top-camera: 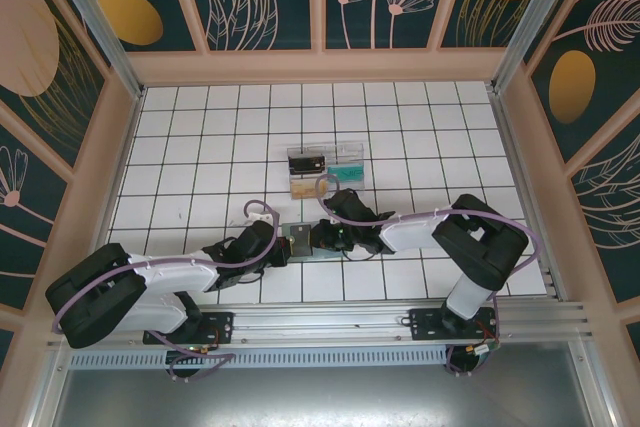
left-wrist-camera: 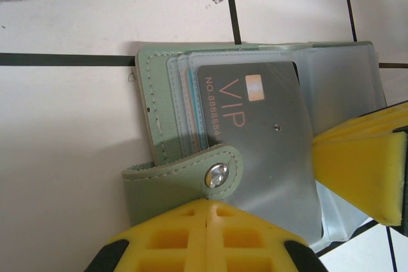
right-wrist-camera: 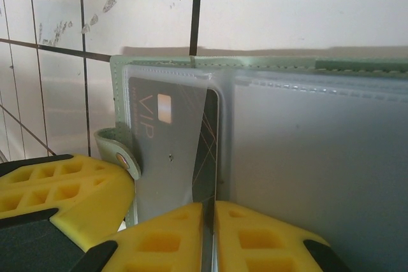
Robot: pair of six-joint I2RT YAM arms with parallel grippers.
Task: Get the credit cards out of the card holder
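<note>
Yellow, grid-moulded pads of the left gripper [left-wrist-camera: 207, 214] sit closest, pressed flat together with no gap. Their tips rest on the soft grey-green cover of the card holder [left-wrist-camera: 156, 113], just below its strap [left-wrist-camera: 172, 173] and round metal snap [left-wrist-camera: 217, 175]. Opposite, the right gripper [right-wrist-camera: 209, 214] has its pads a thin slit apart, and a dark, thin edge runs down into that slit (whether it is pinched, I cannot tell). Between the two, the holder lies open on the white tiled table [left-wrist-camera: 76, 125], stitched along its rim, with frosted plastic sleeves [right-wrist-camera: 319, 157] spread across it. Inside the sleeves sit the credit cards [left-wrist-camera: 188, 113], flat stacked rectangles. The front one is a matte grey VIP card [left-wrist-camera: 261, 157] with a small copper chip [left-wrist-camera: 255, 87].
</note>
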